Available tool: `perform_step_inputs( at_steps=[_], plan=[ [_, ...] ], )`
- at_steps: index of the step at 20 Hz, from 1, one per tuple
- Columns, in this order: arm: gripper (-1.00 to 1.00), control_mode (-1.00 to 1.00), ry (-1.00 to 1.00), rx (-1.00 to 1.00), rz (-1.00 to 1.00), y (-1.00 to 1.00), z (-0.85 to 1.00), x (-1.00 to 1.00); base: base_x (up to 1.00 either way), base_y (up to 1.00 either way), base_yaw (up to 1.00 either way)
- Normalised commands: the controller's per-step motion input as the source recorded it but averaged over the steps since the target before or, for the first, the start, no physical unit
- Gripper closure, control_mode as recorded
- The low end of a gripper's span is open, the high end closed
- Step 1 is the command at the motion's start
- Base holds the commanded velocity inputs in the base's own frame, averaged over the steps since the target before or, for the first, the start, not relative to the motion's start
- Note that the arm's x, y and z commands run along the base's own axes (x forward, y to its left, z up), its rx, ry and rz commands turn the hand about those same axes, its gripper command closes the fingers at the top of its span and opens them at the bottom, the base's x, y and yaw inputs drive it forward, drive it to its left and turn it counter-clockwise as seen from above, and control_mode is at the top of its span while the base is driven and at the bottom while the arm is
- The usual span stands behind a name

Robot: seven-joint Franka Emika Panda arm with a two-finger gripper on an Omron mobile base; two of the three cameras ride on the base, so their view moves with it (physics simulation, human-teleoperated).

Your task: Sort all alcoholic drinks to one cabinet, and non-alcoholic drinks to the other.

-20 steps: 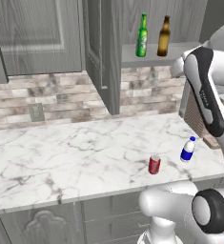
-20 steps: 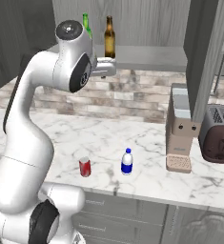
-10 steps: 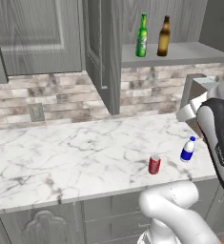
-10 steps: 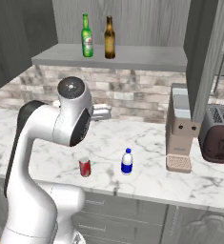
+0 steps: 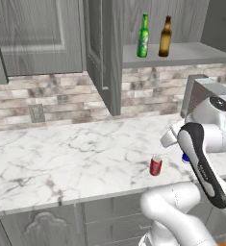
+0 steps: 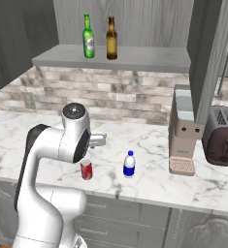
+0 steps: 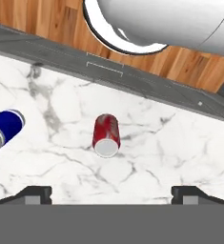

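The alcoholic drinks, a green bottle [image 5: 143, 36] [image 6: 88, 37] and a brown bottle [image 5: 165, 37] [image 6: 111, 39], stand upright side by side on the open cabinet shelf [image 6: 149, 59]. On the marble counter [image 5: 61, 158] the red soda can [image 5: 156, 166] [image 6: 87, 169] [image 7: 106, 135] stands upright. To its right is the white bottle with a blue cap [image 6: 129, 164] [image 7: 3, 126], mostly hidden by the arm in the left base view. My gripper [image 7: 112, 193] hangs open above the can and looks down on it at a slant. Its fingertips [image 7: 35, 193] stand far apart with nothing between them.
A coffee machine [image 6: 183, 131] and a dark toaster [image 6: 223, 135] stand at the counter's right end. An open cabinet door [image 5: 102, 53] juts out left of the shelf. The counter's front edge and wooden floor [image 7: 56, 24] lie just beyond the can in the hand view.
The arm has swung down from shelf height to low over the counter, above the red can. The gripper stayed open. Bottles and can have not moved.
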Motion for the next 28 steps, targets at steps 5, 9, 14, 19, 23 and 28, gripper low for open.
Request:
perform_step_inputs(
  at_steps=[5,9,14,19,23,28],
  plan=[
    [-1.0,-1.0,0.28,0.0,0.0,0.31,-0.74,0.17,0.0,0.0,0.0],
    [-1.0,-1.0,0.17,0.0,-0.03,0.28,-0.65,0.06,0.0,0.0,0.0],
    [-1.0,-1.0,0.04,0.0,-0.03,0.06,-0.62,0.14,0.0,0.0,0.0],
    [-1.0,-1.0,0.0,0.0,0.0,0.0,-0.5,0.19,0.0,0.0,0.0],
    [-1.0,-1.0,0.0,0.0,0.0,0.0,-0.21,0.08,0.0,0.0,0.0],
    [-1.0,-1.0,0.0,0.0,0.0,-0.07,-0.07,0.0,0.0,0.0,0.0]
  ],
)
